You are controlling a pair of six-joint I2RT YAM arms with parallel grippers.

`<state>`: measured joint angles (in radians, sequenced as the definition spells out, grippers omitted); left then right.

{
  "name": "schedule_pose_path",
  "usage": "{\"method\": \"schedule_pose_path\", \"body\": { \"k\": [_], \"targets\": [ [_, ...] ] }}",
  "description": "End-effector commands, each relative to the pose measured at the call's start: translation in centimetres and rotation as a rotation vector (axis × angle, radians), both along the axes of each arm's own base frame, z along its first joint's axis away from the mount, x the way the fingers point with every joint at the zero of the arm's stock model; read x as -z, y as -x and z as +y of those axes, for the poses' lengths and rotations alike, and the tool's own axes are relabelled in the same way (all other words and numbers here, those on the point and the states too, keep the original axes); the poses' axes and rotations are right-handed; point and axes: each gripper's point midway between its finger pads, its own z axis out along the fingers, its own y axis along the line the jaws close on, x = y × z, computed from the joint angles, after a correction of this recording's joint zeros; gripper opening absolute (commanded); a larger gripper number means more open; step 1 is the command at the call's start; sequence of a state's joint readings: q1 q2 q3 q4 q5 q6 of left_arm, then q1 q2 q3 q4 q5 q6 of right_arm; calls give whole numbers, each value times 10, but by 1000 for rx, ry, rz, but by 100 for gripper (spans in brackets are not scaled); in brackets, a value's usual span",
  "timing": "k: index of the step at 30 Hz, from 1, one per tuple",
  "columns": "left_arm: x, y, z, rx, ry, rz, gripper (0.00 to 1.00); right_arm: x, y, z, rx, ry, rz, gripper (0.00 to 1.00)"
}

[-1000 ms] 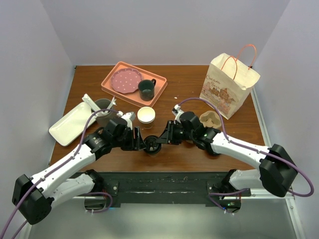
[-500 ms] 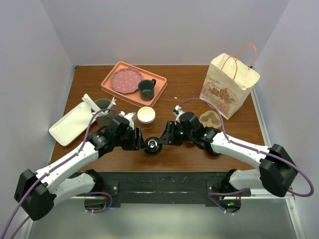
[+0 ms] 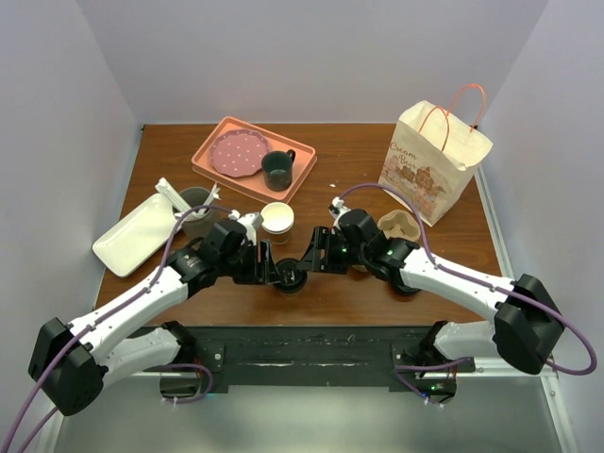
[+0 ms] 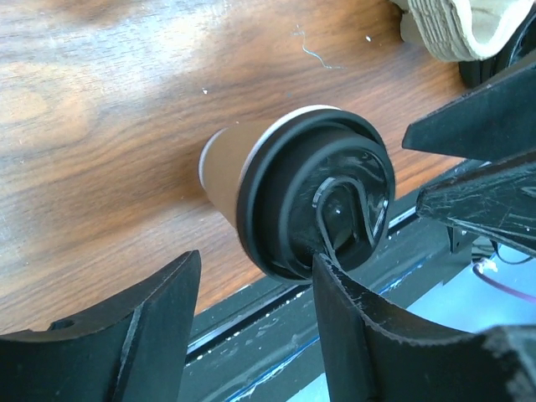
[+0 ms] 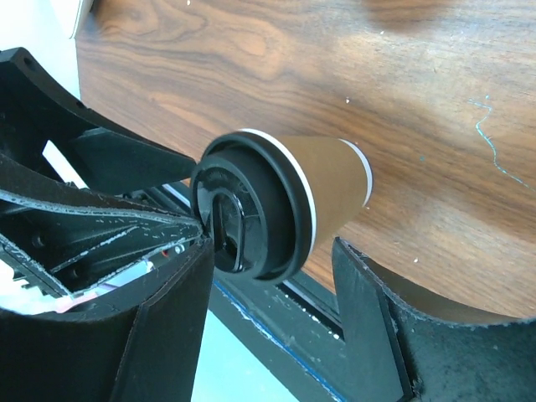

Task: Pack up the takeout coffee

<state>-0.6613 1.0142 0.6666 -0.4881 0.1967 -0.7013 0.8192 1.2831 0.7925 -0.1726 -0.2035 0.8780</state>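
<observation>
Two black grippers meet at one small tan paper cup with a round black plastic lid (image 3: 290,276), which stands upright near the middle of the worktop's near edge. Within the last second the left gripper (image 4: 256,261) has barely moved, and its tips sit at the lid's rim. The cup has not shifted, and the right gripper (image 5: 272,244) has hardly moved on the opposite side. Both claws are released: each pair of fingers is parted and closes on nothing, so the cup is neither clamped nor lifted. I read this as settling the lid, not carrying. The white paper bag with red handles (image 3: 429,160) stands well apart at the far right corner. The moulded pulp carrier (image 3: 398,226) lies nearer, so the packing itself has not yet begun.
</observation>
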Motion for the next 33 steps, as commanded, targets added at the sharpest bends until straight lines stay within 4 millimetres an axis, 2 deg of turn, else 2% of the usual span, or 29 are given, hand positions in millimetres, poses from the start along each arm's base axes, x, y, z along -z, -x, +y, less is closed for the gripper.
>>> {"method": "schedule_pose_path", "body": {
  "k": [1,12,15,20,22,24,29,33],
  "targets": [
    [-29,-7,-7,41,38,-69,62,-11,3,8,-53,-37,-27,63],
    [-18,-12,-6,45,1,-62,61,15,2,13,-83,-15,-13,59],
    [-11,-14,-4,44,-29,-54,58,21,1,13,-84,-7,-9,55],
    [1,-15,0,34,-55,-30,56,36,4,8,-73,14,7,41],
    [2,-14,2,34,-54,-28,56,45,8,3,-68,30,21,40],
    [-2,-14,0,39,-40,-31,57,51,11,-1,-67,40,29,38],
    [-29,-23,-5,56,-13,-58,58,58,13,-5,-65,59,31,34],
    [-45,-31,0,53,-24,-81,58,61,14,-8,-67,78,35,33]
  ]
}}
